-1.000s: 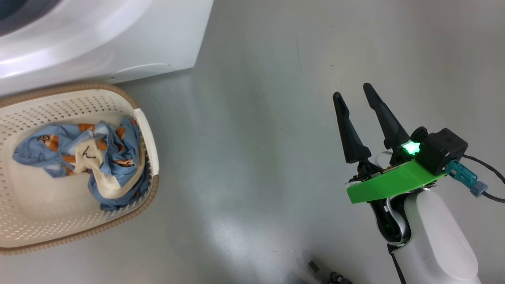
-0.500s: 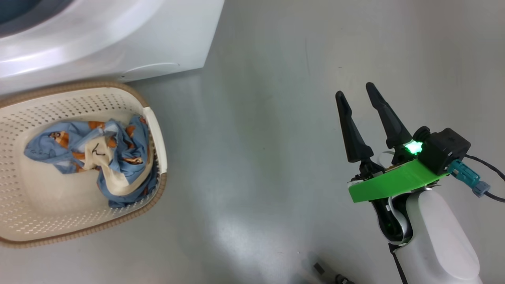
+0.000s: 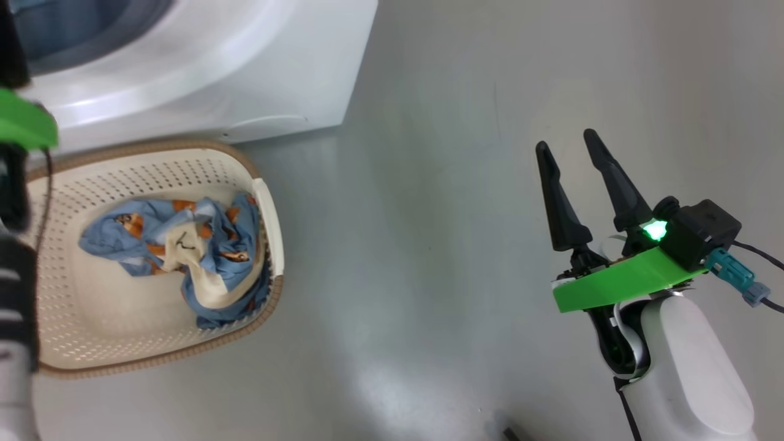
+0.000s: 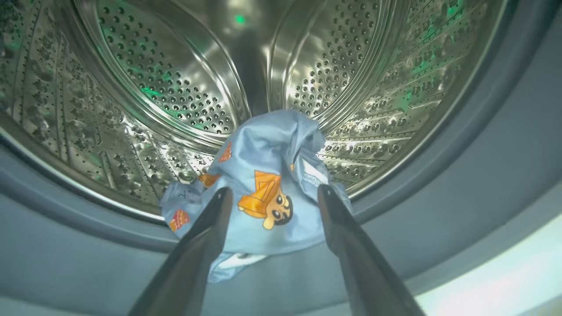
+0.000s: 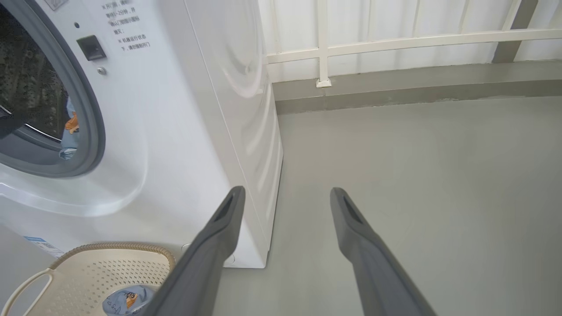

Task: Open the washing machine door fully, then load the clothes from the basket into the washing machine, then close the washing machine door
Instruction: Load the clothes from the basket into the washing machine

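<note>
The white washing machine (image 3: 245,79) stands open at the top left; its door is out of view. The cream basket (image 3: 153,165) sits on the floor in front of it and holds a heap of light-blue clothes (image 3: 214,245). My left gripper (image 4: 272,193) is open at the mouth of the steel drum (image 4: 175,87). One blue garment (image 4: 263,175) lies on the drum's front lip, drooping over the grey gasket (image 4: 483,153) between the spread fingers. My right gripper (image 3: 565,141) is open and empty over bare floor, well right of the basket. The right gripper (image 5: 286,193) points past the machine's (image 5: 175,109) corner.
Grey floor (image 3: 429,214) spreads between the basket and my right arm. A white railing (image 5: 395,41) and a low curb (image 5: 417,87) close off the far side. My left arm's green mount (image 3: 21,122) hangs over the basket's left end.
The head camera has swung left, so machine and basket sit further right in the picture. My left arm's green mount has come into view at the left edge. The right gripper stays open.
</note>
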Tool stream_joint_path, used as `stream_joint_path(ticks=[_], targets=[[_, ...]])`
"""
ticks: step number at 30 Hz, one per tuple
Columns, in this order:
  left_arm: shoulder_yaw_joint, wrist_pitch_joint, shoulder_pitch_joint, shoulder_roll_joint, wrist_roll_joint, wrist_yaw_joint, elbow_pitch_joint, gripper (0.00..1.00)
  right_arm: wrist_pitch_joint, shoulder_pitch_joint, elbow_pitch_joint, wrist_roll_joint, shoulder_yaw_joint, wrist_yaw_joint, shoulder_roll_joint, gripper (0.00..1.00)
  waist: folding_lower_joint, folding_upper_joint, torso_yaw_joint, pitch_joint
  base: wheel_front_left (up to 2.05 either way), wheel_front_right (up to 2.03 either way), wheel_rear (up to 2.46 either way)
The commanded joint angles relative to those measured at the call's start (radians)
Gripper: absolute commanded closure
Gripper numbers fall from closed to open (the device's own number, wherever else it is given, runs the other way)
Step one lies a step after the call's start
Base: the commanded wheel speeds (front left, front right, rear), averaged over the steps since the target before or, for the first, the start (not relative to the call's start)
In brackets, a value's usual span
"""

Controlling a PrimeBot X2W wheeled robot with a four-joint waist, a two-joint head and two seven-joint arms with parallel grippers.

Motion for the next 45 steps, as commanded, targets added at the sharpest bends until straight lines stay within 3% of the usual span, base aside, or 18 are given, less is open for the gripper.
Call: stream_joint_path(ticks=[1,34,45], targets=[[0.026,-0.005,0.033,0.037,0.015,-0.002,-0.038,0.0,-0.005,0.034,-0.019,-0.011,0.011,0.002,-0.004,0.0,0.0,0.0,0.015,-0.022,0.0,0.0,0.0],[0.167,-0.005,0.806,-0.129,0.041,-0.002,-0.394,0.0,-0.005,0.311,0.031,0.017,-0.007,0.002,-0.132,0.0,0.0,0.0,0.099,-0.422,0.0,0.0,0.0],[0.193,-0.005,0.943,-0.153,0.05,-0.002,-0.507,0.0,-0.005,0.382,0.025,0.019,-0.052,0.002,-0.149,0.0,0.0,0.0,0.11,-0.46,0.0,0.0,0.0]])
